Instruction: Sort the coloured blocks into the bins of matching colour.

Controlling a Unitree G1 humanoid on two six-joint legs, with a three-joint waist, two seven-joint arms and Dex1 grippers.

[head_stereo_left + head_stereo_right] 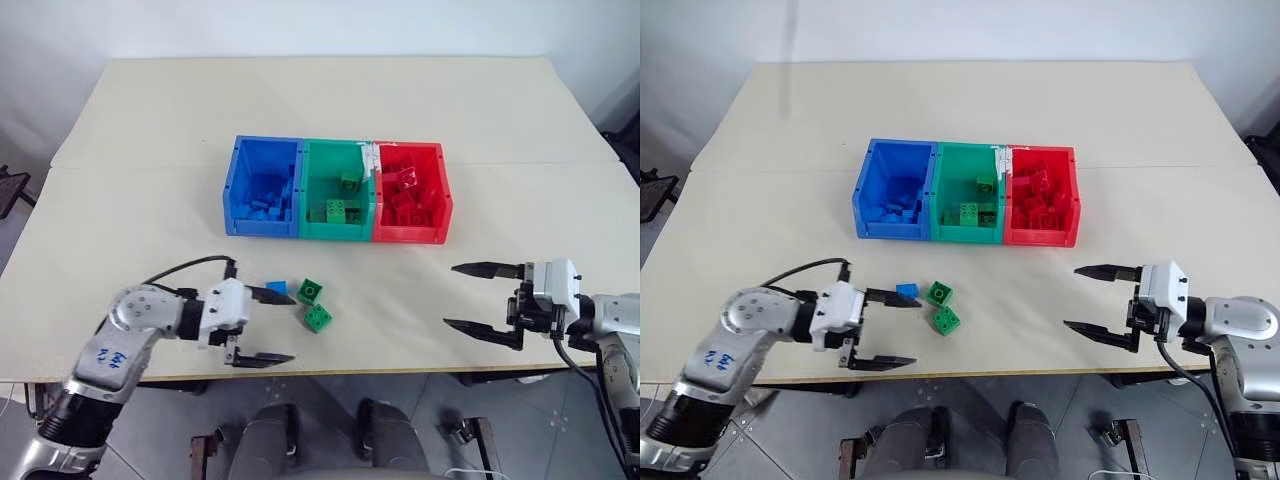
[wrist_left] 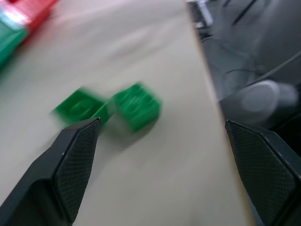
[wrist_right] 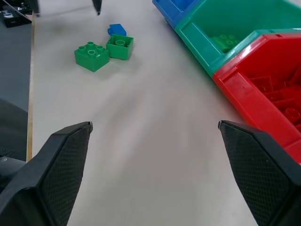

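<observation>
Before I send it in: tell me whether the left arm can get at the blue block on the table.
Probably yes: the open left pincer sits right beside the blue block, nothing between them.

Blue handwritten marks stand on the left arm's grey forearm shell [image 1: 110, 357], lower left of the head views; they may be digits, too small to read surely. A white label [image 1: 372, 157] sits on the bins' [image 1: 262, 229] rim between green and red; its print cannot be made out.
</observation>
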